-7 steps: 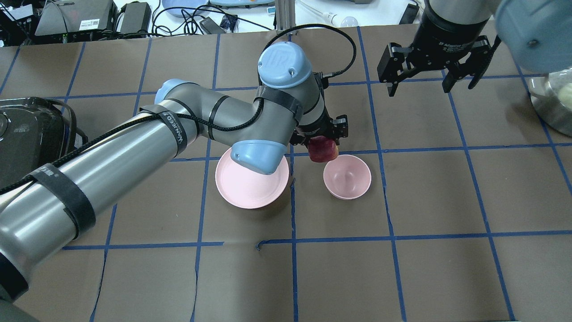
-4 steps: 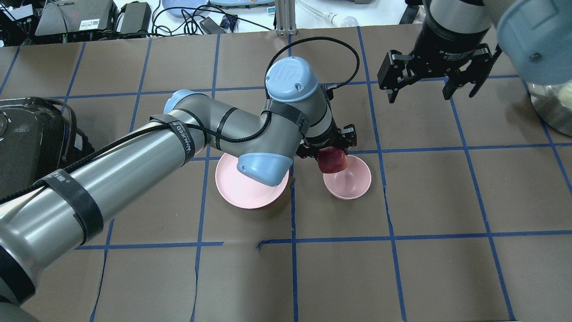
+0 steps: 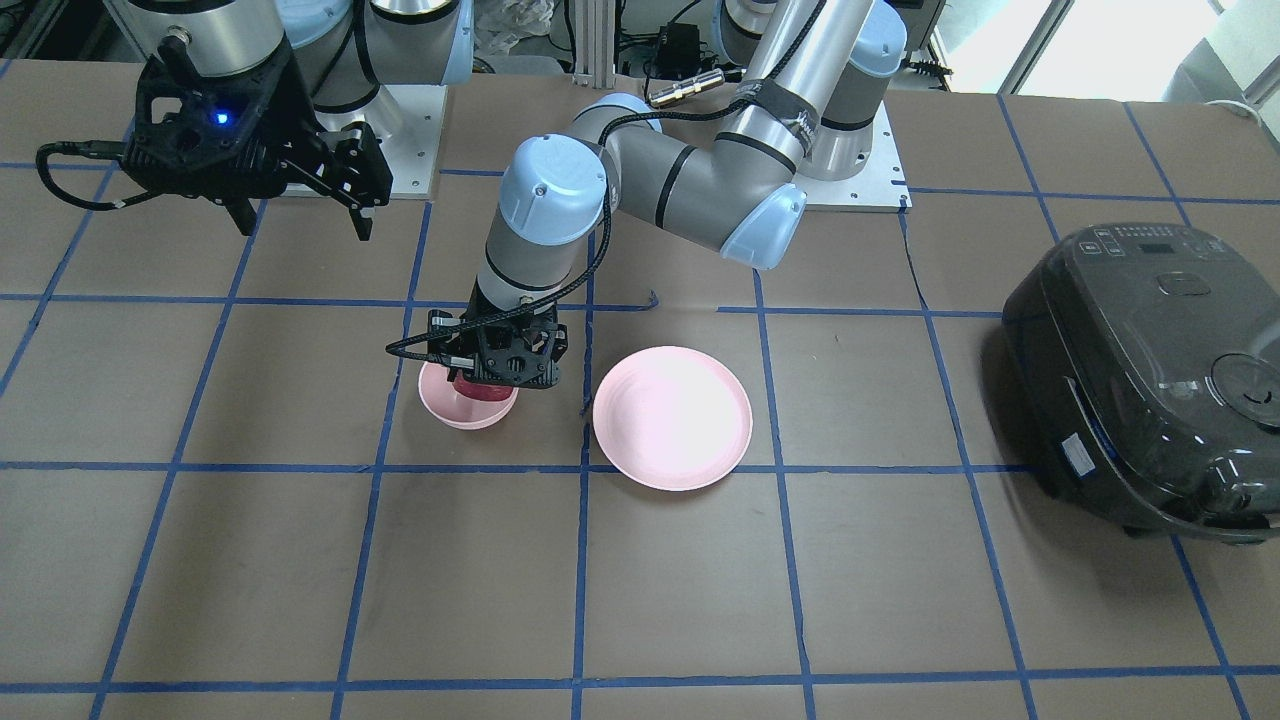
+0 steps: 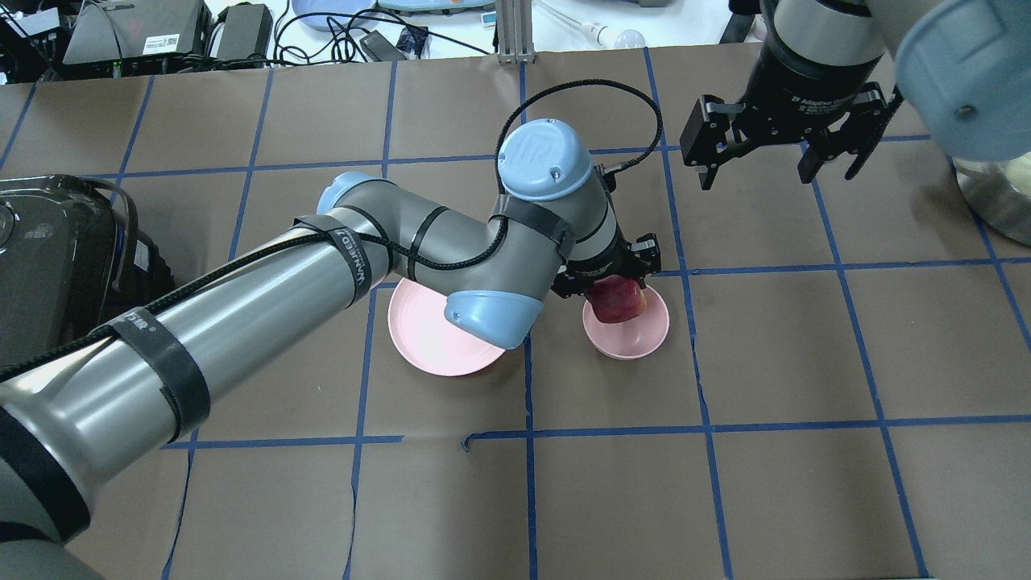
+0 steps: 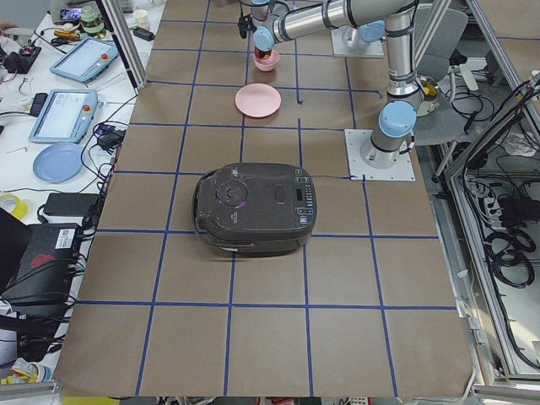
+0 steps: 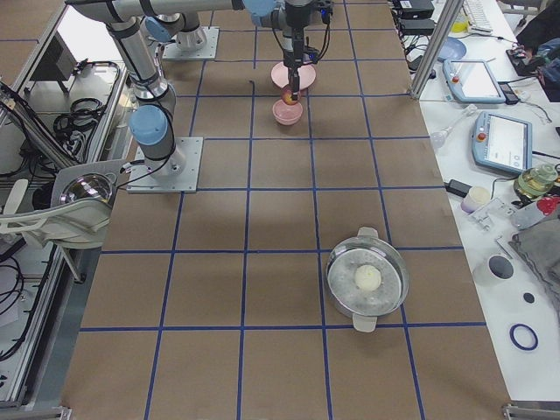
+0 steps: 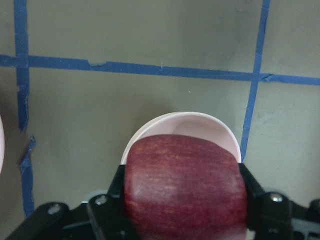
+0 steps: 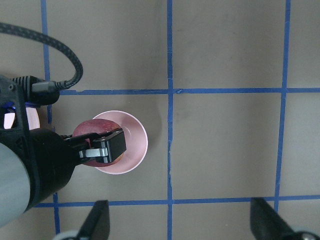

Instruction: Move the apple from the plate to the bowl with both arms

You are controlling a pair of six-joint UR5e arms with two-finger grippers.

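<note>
My left gripper (image 4: 616, 282) is shut on the dark red apple (image 4: 617, 300) and holds it over the small pink bowl (image 4: 636, 338). The left wrist view shows the apple (image 7: 185, 187) clamped between both black fingers, with the bowl's rim (image 7: 175, 122) just beyond it. In the front view the gripper (image 3: 495, 375) hangs over the bowl (image 3: 450, 408), hiding most of the apple. The wide pink plate (image 4: 427, 338) lies to the bowl's left, empty (image 3: 672, 417). My right gripper (image 4: 773, 157) is open and empty, high at the far right; its wrist view looks down on the bowl (image 8: 135, 145).
A black rice cooker (image 4: 56, 258) stands at the table's left edge. A steel pot (image 4: 995, 197) with a pale round item sits at the far right. Cables and devices lie beyond the far edge.
My left gripper has carried the apple to the right and forward, from beside the bowl's rim to over the bowl. The right gripper has drifted slightly, still open.
</note>
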